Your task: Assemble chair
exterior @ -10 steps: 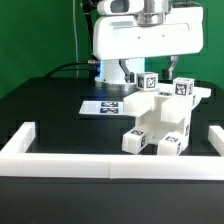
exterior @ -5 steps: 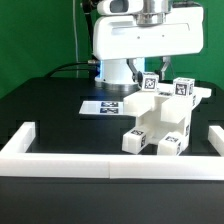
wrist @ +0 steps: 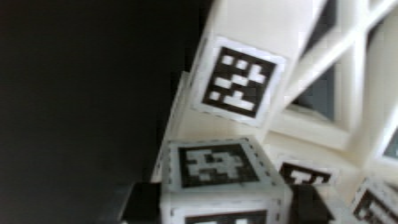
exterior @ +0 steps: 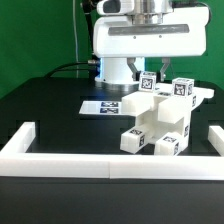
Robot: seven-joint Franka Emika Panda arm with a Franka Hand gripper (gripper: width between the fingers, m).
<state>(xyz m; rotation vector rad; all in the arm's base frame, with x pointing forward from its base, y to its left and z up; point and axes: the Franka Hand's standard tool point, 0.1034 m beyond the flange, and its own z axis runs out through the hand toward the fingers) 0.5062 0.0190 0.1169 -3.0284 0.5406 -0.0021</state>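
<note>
The chair (exterior: 158, 122) is a matte-white blocky assembly with black-and-white tags, standing right of centre on the black table. A small tagged white block (exterior: 148, 84) sticks up at its top rear. My gripper (exterior: 149, 76) comes straight down onto that block. In the wrist view the dark fingers (wrist: 143, 200) stand on either side of the tagged block (wrist: 217, 165), touching it, with my gripper (wrist: 219, 200) shut on it. The X-braced panel (wrist: 329, 80) with a tag runs close behind the block.
The marker board (exterior: 105, 105) lies flat behind the chair toward the exterior view's left. A low white border wall (exterior: 100, 161) runs along the front, with ends at both sides. The glossy white robot body (exterior: 130, 45) stands at the back.
My gripper has closed on the tagged block. The tagged block in my gripper has shifted or turned very slightly. The chair has turned slightly.
</note>
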